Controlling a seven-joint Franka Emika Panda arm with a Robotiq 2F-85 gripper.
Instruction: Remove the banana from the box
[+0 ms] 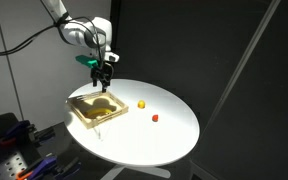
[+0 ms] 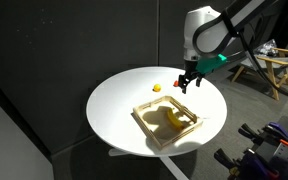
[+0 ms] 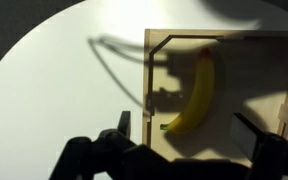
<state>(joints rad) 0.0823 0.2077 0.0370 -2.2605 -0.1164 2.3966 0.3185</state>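
The arm [image 1: 72,28] is glossy white, made of fat rounded segments with darker bands at the joints. In an exterior view the last segment is a thick white drum [image 2: 198,30]. A bright green block [image 2: 216,62] is fixed close by it. The pincer [image 2: 187,84] is black and angular. In the wrist view its fingers [image 3: 96,155] are dark, blocky and blurred.

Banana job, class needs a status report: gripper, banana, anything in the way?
Gripper open, empty, hovering above the box. Banana lying flat inside box, untouched. Nothing over it; ball and red piece sit outside on table.
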